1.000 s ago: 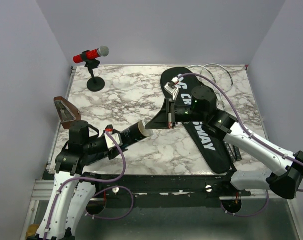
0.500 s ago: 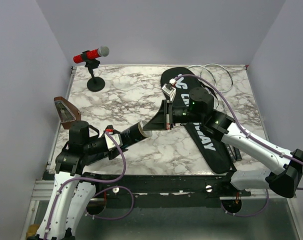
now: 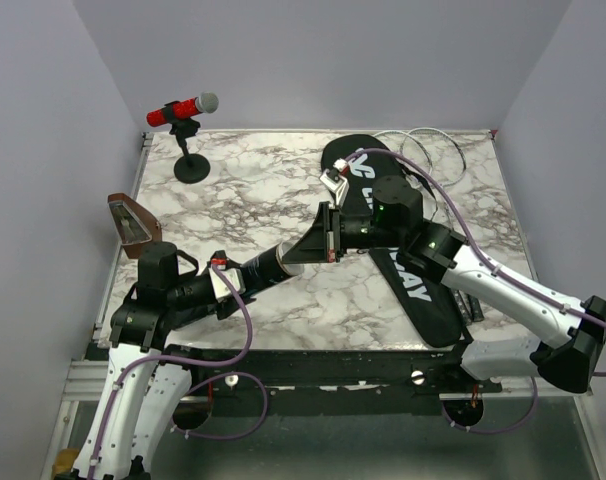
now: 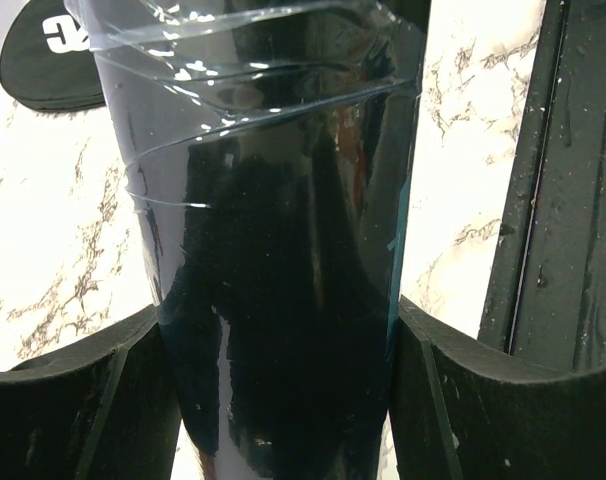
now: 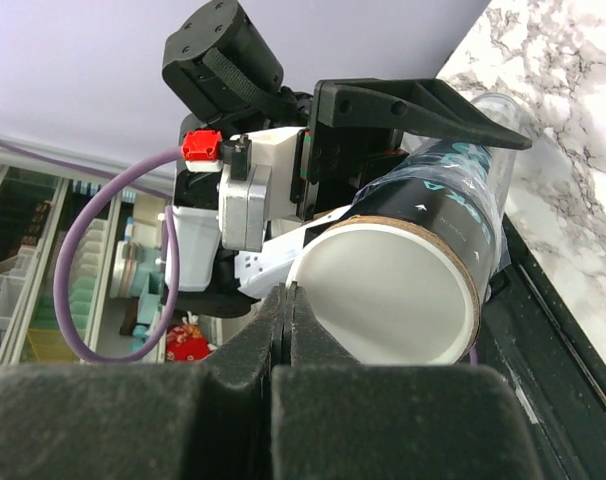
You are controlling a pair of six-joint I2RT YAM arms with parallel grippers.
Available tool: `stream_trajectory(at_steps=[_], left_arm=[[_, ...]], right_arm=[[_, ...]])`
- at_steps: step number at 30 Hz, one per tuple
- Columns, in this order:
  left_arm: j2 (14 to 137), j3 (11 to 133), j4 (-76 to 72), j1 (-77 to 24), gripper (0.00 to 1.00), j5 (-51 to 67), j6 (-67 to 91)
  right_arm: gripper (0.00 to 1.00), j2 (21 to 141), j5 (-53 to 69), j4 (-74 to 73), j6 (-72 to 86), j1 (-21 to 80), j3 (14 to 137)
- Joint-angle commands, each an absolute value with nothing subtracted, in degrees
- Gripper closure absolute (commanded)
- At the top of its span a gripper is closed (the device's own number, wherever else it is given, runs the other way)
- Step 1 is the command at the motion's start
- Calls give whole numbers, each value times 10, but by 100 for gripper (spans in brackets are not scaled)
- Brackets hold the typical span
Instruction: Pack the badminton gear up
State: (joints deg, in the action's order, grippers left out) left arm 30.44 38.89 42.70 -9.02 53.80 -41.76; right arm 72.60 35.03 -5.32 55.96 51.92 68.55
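Left pincer, marble table, lilac walls

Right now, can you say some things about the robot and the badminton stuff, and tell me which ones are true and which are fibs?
1. The left fingers are holding the black tube. True.
2. The red microphone is lying inside the bag. False: it sits on its stand at the far left corner of the table.
3. The right fingers are spread wide open. False: they are pressed together, right by the tube's white end.
4. The bag lies on the right side of the table. True.
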Motion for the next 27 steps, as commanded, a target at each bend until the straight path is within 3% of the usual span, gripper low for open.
stream_trajectory(at_steps=[1, 27], left_arm=[[296, 398, 403, -90, 64, 555, -417], [292, 403, 407, -90, 64, 558, -417]], right_arm=[[100, 728, 315, -133, 517, 530, 722], [100, 756, 310, -96, 531, 554, 706]])
